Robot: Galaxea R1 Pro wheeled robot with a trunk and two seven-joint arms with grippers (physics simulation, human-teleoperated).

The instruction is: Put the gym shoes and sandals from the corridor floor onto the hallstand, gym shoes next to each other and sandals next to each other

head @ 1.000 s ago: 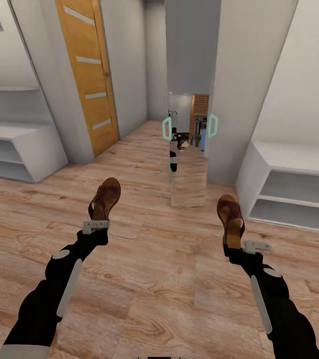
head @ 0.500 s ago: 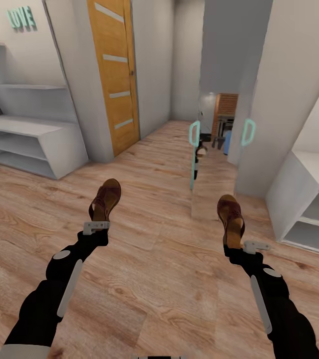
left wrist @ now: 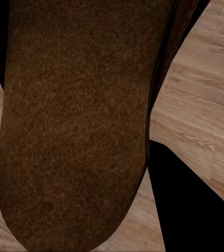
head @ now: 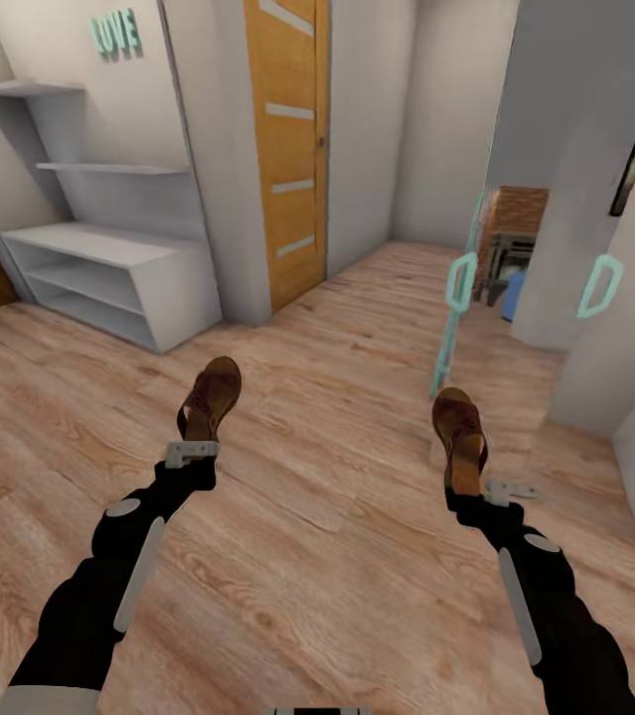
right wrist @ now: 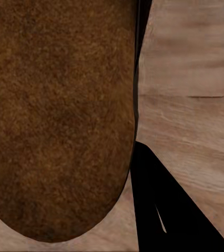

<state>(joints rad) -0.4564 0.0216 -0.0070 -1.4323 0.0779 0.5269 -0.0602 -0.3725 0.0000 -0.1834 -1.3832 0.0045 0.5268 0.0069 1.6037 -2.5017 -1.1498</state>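
— Sandals, where?
— One brown sandal (head: pixel 212 397) clamped in my left gripper (head: pixel 194 449), its mate (head: pixel 459 435) in my right gripper (head: pixel 468 489), above the wood floor (head: pixel 337 556).
— Hallstand?
— Grey hallstand (head: pixel 108 268), far left.

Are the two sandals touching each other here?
Apart. The head view shows the left pincer's sandal and the right pincer's sandal separated by a wide stretch of bare corridor floor.

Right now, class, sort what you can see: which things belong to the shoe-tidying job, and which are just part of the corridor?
Belongs to the job:
- sandal held in the left hand
- sandal held in the right hand
- hallstand

Just there:
- corridor floor
- orange door
- LOVE sign
- teal handles
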